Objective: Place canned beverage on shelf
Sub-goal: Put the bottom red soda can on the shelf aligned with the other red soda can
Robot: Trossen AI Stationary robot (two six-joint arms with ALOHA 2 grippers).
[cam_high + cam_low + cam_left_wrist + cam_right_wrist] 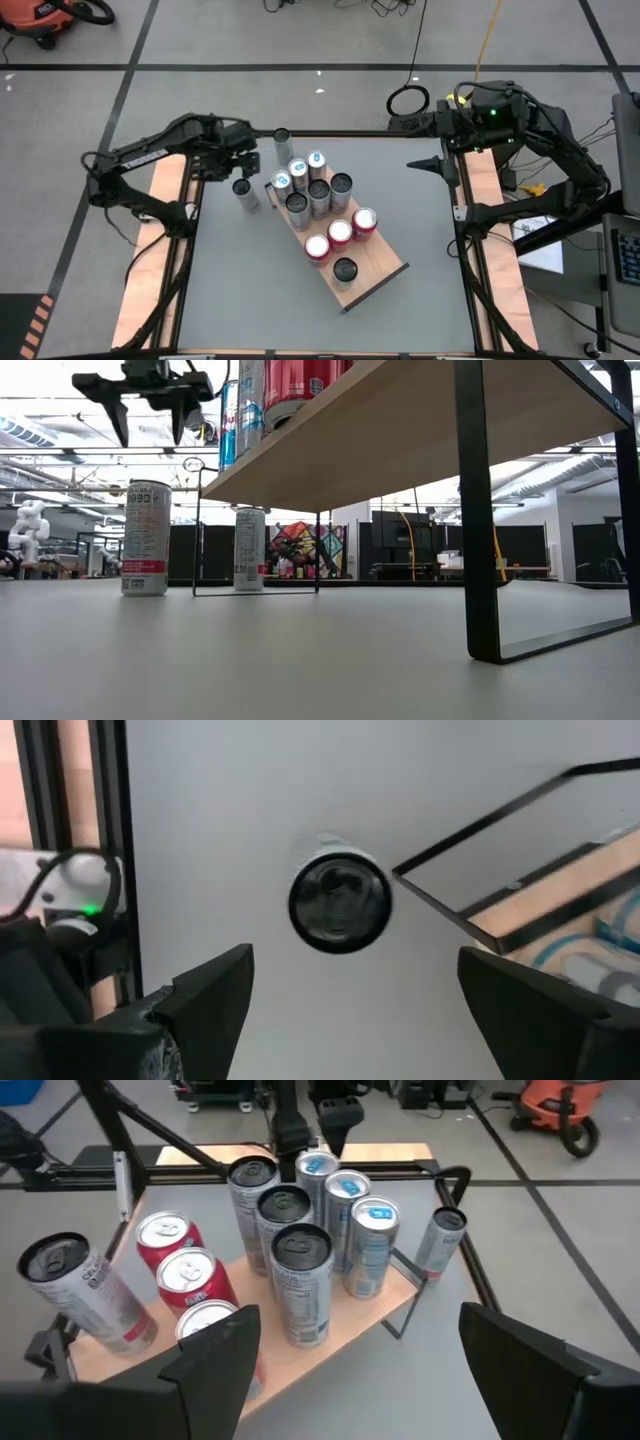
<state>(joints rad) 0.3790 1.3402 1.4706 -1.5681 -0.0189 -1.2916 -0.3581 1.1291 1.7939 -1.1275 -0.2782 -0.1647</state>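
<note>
On the grey table (250, 290), wooden shelf (375, 278) set diagonally and loaded with cans, left gripper (243, 160) fingers wide above a loose can (245, 194) beside the shelf, right gripper (425, 164) spread, empty, at the table's far right edge.

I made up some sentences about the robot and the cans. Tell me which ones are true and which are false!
1. Three red cans stand on the shelf. True.
2. The left gripper is squeezing a can. False: it is open, above the grey can on the table.
3. Every can is on the shelf. False: two stand on the table beside it.
4. The right gripper is open and holds nothing. True.
</note>
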